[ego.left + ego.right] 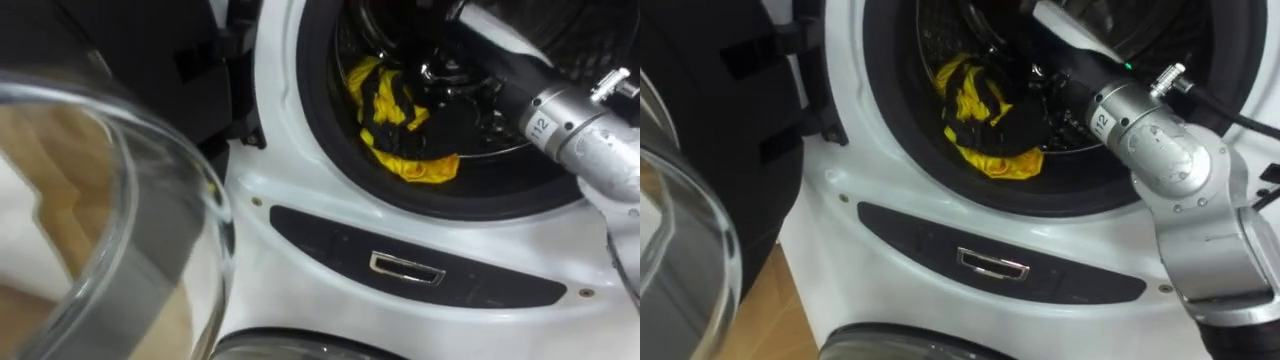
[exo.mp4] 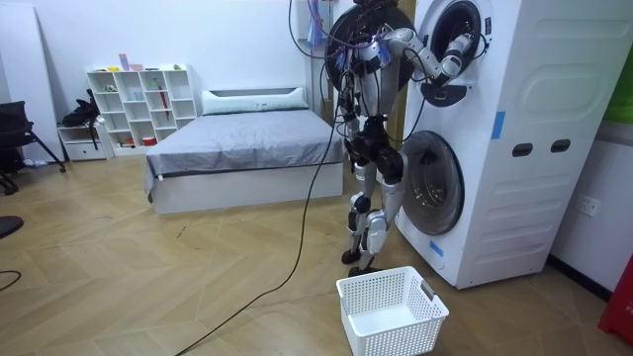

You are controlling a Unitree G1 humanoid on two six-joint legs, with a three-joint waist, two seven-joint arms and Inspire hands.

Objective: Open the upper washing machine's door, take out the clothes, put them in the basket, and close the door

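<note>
1. Yellow-and-black garment (image 1: 405, 135) lies bunched inside the washing machine (image 1: 300, 190), at the drum's front lower lip.
2. Right hand (image 1: 450, 78) is inside the machine, just behind the garment; we cannot tell its grip.
3. We'd press into the bunch, close fully, then lift over the machine's door seal before withdrawing.

- white plastic laundry basket (image 2: 396, 336) sitting on the wood floor (image 2: 148, 267), mesh sides, open top
- bed (image 2: 237, 143) with a grey cover further back, long white pillow (image 2: 255, 99) at its head
- white cube shelf (image 2: 138, 104) against the back wall, bits and bobs in some cubbies
- black chair (image 2: 12, 133) at the room view's far left
- wall socket (image 2: 590, 206) low on the right wall
</note>
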